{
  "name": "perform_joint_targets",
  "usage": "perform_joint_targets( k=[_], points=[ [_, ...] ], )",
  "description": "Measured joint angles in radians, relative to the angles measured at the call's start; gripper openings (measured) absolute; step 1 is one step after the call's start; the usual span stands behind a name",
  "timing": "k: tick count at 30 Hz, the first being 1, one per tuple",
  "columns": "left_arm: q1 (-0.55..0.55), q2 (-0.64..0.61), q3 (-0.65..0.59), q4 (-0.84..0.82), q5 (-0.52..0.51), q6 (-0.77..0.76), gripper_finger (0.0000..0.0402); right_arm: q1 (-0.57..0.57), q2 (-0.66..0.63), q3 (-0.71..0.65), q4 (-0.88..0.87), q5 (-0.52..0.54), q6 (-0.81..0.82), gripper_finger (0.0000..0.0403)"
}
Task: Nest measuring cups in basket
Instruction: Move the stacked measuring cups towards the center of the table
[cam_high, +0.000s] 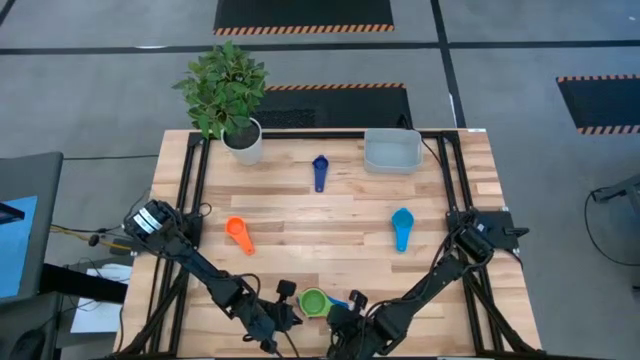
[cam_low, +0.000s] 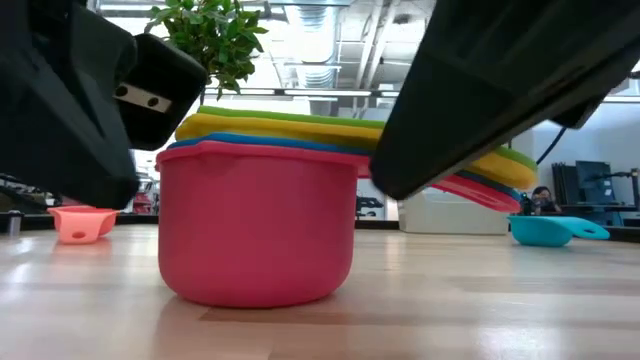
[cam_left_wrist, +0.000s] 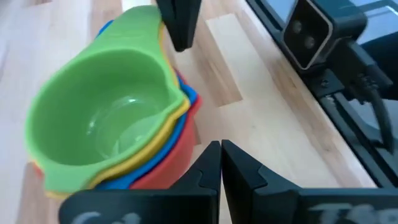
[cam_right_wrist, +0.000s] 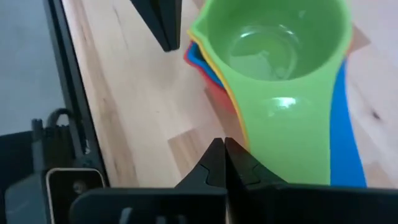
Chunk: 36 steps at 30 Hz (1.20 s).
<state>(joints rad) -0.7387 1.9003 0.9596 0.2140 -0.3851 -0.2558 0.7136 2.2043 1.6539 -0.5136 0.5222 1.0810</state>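
A nested stack of measuring cups, green on top over yellow, blue and red, stands on its red bottom near the table's front edge. Its handles point toward the table's right. My left gripper is shut just left of the stack, by the red wall. My right gripper is shut at the handles' side. An orange cup, a dark blue cup and a light blue cup lie apart on the table. The basket stands at the far edge. My left gripper's shut fingertips stand close beside the red cup's wall, slanting down from the table's left. I cannot tell whether they touch it. My right gripper's shut fingertips stand right at the edge of the green handle, slanting down from the right. I cannot tell whether they touch it.
A white plant pot with a leafy plant stands at the far left. Black frame rails run along both table sides. Bare wood lies between the stack and the basket.
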Motion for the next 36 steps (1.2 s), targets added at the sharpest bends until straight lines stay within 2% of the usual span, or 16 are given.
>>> perform_joint_targets(
  k=[10, 15, 23, 30, 34, 36],
  points=[
    [0.006, 0.0, 0.0, -0.113, -0.099, -0.065, 0.0, 0.011, -0.002, 0.0, -0.1, 0.037, 0.051, 0.0004],
    [0.019, 0.0, 0.0, -0.12, -0.103, -0.087, 0.0, 0.011, -0.002, 0.0, -0.145, 0.061, 0.08, 0.0009],
    [0.026, 0.0, 0.0, -0.127, -0.204, -0.1, 0.0, 0.011, -0.002, 0.0, -0.224, 0.155, 0.113, 0.0008],
    [0.026, 0.0, 0.0, -0.169, -0.265, -0.133, 0.0, 0.011, -0.002, 0.0, -0.31, 0.158, 0.154, 0.0004],
    [0.027, 0.0, 0.0, -0.186, -0.27, -0.149, 0.0, 0.021, -0.001, 0.016, -0.313, 0.156, 0.152, 0.001],
    [0.027, 0.0, 0.0, -0.186, -0.239, -0.149, 0.0, 0.029, -0.001, 0.03, -0.314, 0.153, 0.148, 0.0011]
  ],
)
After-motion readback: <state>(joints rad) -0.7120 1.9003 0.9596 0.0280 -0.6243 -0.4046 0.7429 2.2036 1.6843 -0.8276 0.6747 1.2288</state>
